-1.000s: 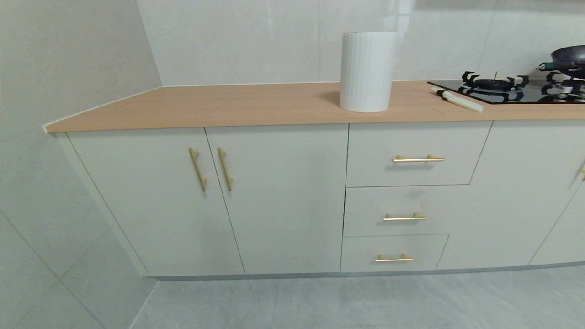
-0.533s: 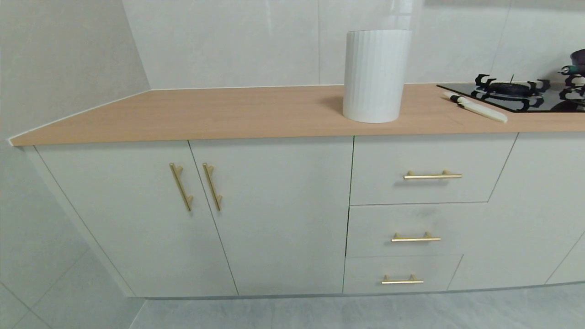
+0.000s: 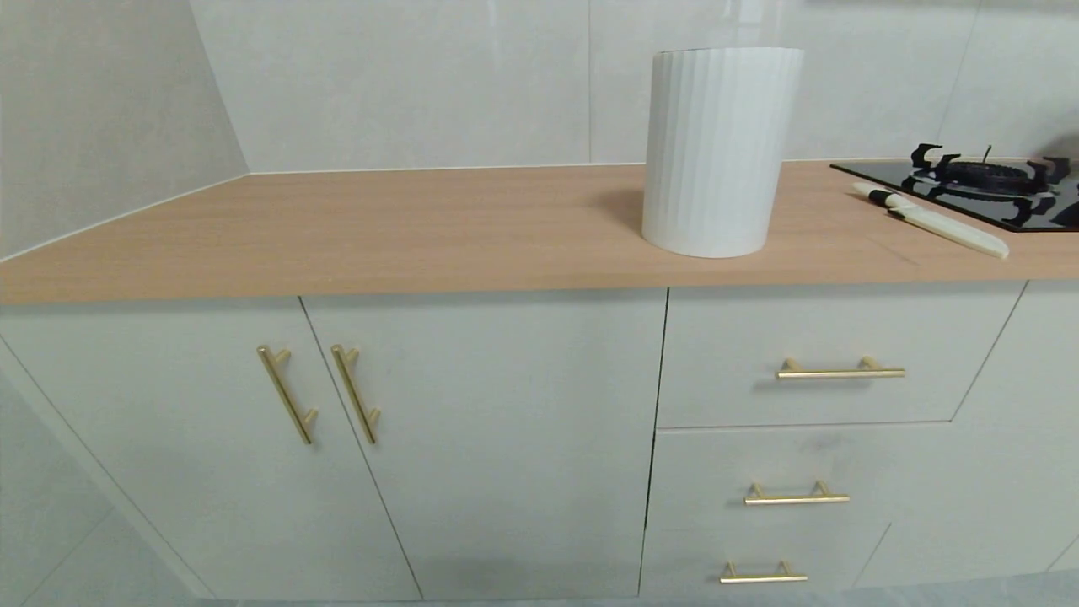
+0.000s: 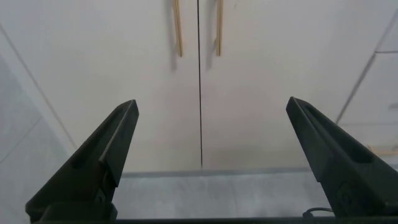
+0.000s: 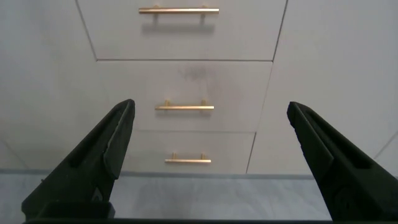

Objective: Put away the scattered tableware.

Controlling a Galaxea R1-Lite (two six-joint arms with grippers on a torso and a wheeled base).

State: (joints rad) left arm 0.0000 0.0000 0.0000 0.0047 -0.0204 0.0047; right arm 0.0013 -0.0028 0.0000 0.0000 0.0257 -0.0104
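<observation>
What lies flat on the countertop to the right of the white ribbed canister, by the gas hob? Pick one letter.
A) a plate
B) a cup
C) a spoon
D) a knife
D: a pale knife with a dark band on its handle lies flat on the wooden countertop, right of the white ribbed canister and along the left edge of the gas hob.

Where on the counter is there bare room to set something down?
The widest bare stretch of the countertop runs from the left wall corner to the white ribbed container. A narrower gap lies between the container and the knife. It gets crowded at the right, where the knife lies beside the gas hob.
</observation>
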